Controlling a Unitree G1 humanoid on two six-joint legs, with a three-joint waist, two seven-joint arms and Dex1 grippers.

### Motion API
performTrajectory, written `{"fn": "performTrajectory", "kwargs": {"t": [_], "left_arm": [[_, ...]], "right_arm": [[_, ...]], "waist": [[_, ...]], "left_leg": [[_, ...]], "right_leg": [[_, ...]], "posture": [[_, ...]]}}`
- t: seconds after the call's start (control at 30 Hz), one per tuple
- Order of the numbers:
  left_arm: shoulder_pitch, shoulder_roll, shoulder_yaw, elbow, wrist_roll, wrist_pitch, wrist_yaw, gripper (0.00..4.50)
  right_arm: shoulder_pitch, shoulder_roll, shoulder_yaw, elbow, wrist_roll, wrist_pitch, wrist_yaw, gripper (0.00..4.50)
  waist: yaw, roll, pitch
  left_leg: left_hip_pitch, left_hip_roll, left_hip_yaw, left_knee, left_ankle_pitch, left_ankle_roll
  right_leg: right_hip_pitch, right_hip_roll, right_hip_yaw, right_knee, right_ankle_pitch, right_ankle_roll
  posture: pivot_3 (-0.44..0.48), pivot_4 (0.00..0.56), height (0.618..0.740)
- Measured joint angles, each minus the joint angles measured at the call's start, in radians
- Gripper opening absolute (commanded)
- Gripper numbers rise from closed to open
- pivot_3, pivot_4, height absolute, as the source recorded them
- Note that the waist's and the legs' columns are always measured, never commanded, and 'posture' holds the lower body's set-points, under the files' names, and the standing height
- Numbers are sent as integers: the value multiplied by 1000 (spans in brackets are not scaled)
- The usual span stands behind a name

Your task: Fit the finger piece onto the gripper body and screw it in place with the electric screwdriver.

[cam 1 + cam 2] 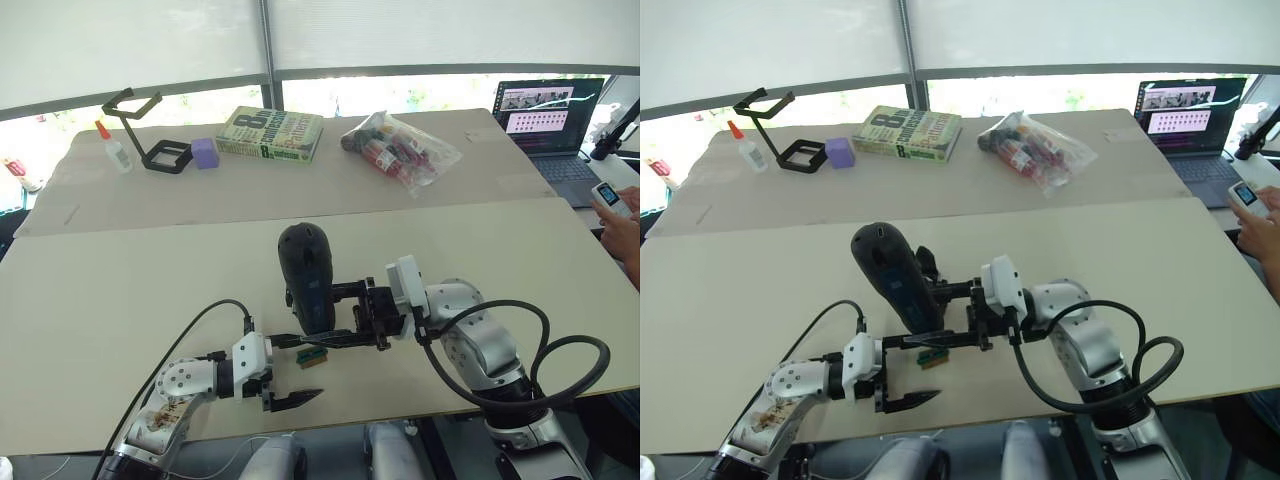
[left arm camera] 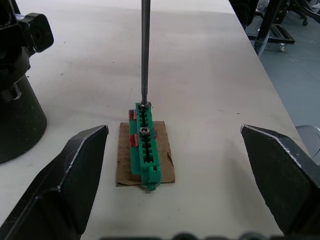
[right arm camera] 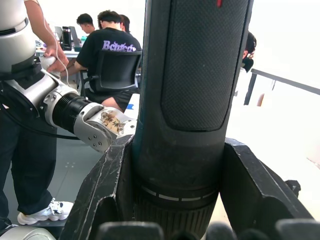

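Note:
My right gripper [image 1: 348,316] is shut on the electric screwdriver [image 1: 306,278], a thick black cylinder held roughly upright over the near table; its textured barrel [image 3: 192,65] sits between the fingers. Its thin metal bit [image 2: 144,50] comes down onto a screw at the end of a small green-and-brown block [image 2: 145,150]. My left gripper [image 2: 174,131] is open, one finger on each side of that block without touching it. A chunky black mechanism with a round base, apparently the gripper body [image 2: 17,115], stands just beside the block, mostly hidden behind the screwdriver in the eye views. The finger piece is hidden or out of view.
On the far table lie a book [image 1: 270,134], a purple block [image 1: 204,152], a black wire stand [image 1: 150,130], a glue bottle [image 1: 114,148] and a clear bag of items [image 1: 400,147]. A laptop [image 1: 555,120] stands at the far right, and a person's hand [image 1: 620,225] holds a device at the right edge.

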Motion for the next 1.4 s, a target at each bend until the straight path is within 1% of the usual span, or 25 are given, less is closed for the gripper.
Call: {"fn": "performTrajectory", "kwargs": {"t": [0.5,0.87,1.13,1.3,1.4], "left_arm": [[0,-2,-2,20,0,-33,-2,4500],[0,-5,5,66,-17,-102,-20,4500],[24,52,69,83,-85,-108,-71,4500],[68,85,127,-11,-202,-51,-109,4500],[74,95,170,-70,-247,-24,-108,4500]], "right_arm": [[0,4,11,0,0,0,-11,1976],[-7,5,11,-2,14,5,-13,1976],[-31,-7,-27,-61,82,35,-18,1976],[-41,-58,-73,-135,154,102,-24,1976],[-54,-81,-105,-173,187,127,-39,1976]], "waist": [[0,0,0],[0,0,0],[-4,0,0],[-1,-1,1],[0,-1,1]], "left_leg": [[0,0,0,0,0,0],[0,0,0,0,0,0],[0,0,0,-1,0,0],[-1,0,0,0,0,0],[-1,1,0,0,0,0]], "right_leg": [[0,0,0,0,0,0],[0,0,0,0,0,0],[-1,0,0,0,0,0],[-1,0,0,0,0,0],[-1,0,0,0,0,0]], "posture": [[0,150,740],[0,150,740],[0,150,740],[0,150,740],[0,150,740]]}}
